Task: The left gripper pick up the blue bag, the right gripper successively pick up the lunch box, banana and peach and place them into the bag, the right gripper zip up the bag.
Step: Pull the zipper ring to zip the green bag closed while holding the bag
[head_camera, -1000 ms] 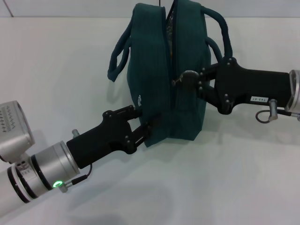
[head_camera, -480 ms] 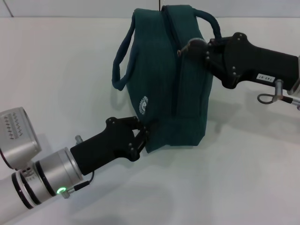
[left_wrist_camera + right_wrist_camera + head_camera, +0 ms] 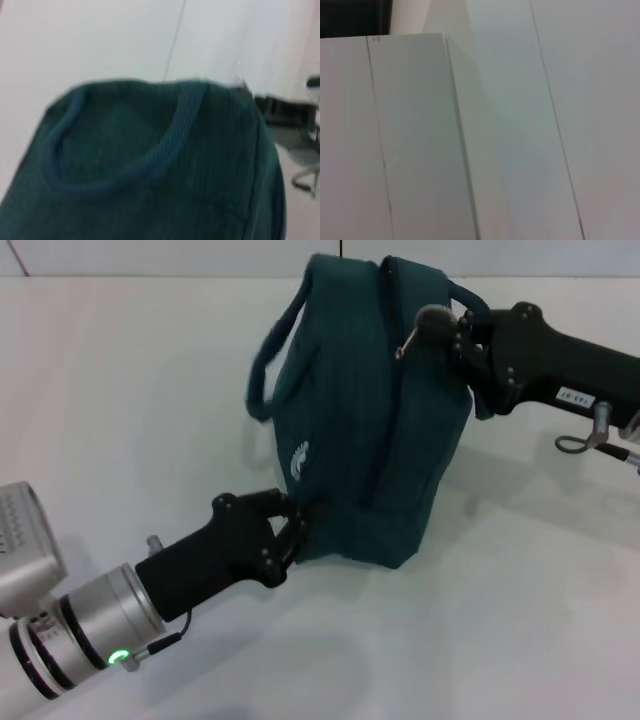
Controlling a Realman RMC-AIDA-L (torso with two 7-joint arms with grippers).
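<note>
So the left pincer (image 3: pixel 296 525) is clamping the blue bag (image 3: pixel 365 420)'s lower corner to steady it on the surface (image 3: pixel 520 620) while the right pincer (image 3: pixel 432 325) is pinching the zipper pull (image 3: pixel 408 340) up top, finishing the zip.

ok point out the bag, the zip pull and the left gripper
bag (image 3: pixel 350 430), head view, front side panel
zip pull (image 3: pixel 407 340), head view, metal tab near the top
left gripper (image 3: pixel 296 523), head view, fingertips at the bag's lower corner

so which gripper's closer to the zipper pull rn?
Right. The right gripper is at the zipper pull near the top of the blue bag; the left gripper is clamped on the bag's bottom corner.
</note>
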